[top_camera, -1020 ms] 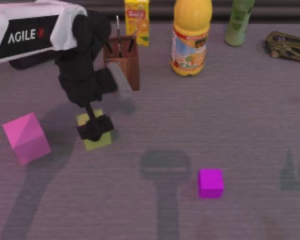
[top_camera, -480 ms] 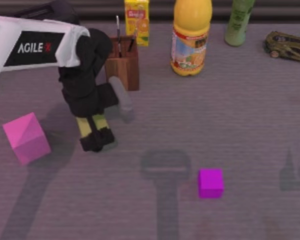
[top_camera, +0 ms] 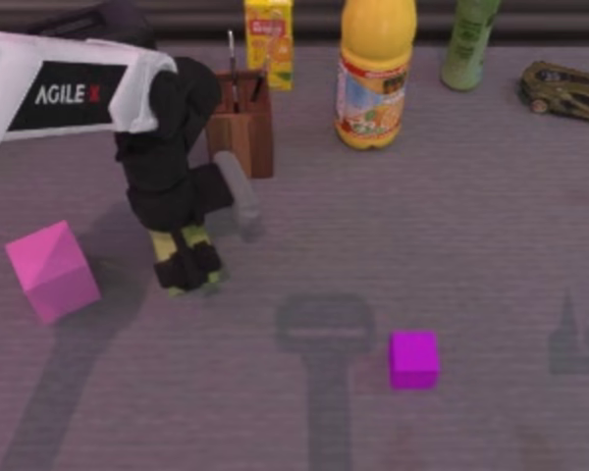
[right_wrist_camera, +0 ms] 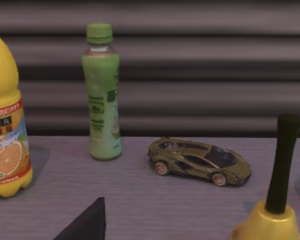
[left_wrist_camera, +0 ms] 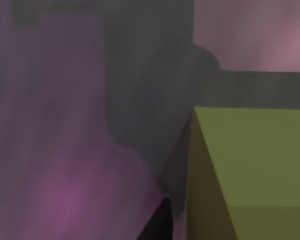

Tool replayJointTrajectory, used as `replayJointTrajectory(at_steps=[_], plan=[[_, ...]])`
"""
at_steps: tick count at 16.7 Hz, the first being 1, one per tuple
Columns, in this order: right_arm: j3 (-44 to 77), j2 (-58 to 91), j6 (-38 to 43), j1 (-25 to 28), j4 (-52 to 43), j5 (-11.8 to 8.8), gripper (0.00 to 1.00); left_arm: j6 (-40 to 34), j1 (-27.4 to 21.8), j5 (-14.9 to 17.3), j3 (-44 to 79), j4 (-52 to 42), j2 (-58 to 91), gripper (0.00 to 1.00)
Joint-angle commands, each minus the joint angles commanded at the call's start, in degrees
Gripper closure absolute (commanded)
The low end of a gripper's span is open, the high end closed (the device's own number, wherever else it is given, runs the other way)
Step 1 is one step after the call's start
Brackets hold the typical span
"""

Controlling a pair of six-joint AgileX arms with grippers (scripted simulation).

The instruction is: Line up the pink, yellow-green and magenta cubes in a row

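Note:
My left gripper [top_camera: 188,267] points down at the left middle of the table, shut on the yellow-green cube [top_camera: 164,245]. The black fingers hide most of the cube in the top view. In the left wrist view the cube [left_wrist_camera: 250,165] fills the near side, with one dark finger [left_wrist_camera: 157,225] beside it. The pink cube [top_camera: 51,270] sits tilted on the table to the left of the gripper, apart from it. The small magenta cube [top_camera: 413,359] lies right of centre near the front. My right arm is parked out of the top view; one finger [right_wrist_camera: 90,222] shows, with nothing by it.
A wooden pen holder [top_camera: 241,132] stands just behind my left arm. Along the back are a juice carton [top_camera: 269,39], an orange juice bottle [top_camera: 375,74], a green bottle [top_camera: 469,44] and a toy car [top_camera: 564,91]. A brass bell [right_wrist_camera: 270,220] stands at the right.
My left gripper has shut on the yellow-green cube, which lay square on the table a second ago. The arm's white link has swung lower. Little has moved in the last half second.

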Motion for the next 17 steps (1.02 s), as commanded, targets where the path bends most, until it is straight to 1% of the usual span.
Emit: replayJointTrajectory(at_steps=[4, 5, 12, 13, 15, 17], plan=[[0.0, 0.0, 0.0, 0.0, 0.0, 0.0, 0.00, 0.0, 0.0, 0.0, 0.0, 0.0, 0.0, 0.98], [0.0, 0.0, 0.0, 0.0, 0.0, 0.0, 0.00, 0.0, 0.0, 0.0, 0.0, 0.0, 0.0, 1.00], [0.0, 0.0, 0.0, 0.0, 0.0, 0.0, 0.00, 0.0, 0.0, 0.0, 0.0, 0.0, 0.0, 1.00], [0.0, 0.0, 0.0, 0.0, 0.0, 0.0, 0.00, -0.4, 0.0, 0.5, 0.1, -0.9, -1.3, 1.00], [0.0, 0.0, 0.0, 0.0, 0.0, 0.0, 0.00, -0.4, 0.2, 0.5, 0.9, -1.9, -1.6, 1.00], [0.0, 0.0, 0.0, 0.0, 0.0, 0.0, 0.00, -0.6, 0.6, 0.5, 3.1, -5.3, -2.8, 1.00]])
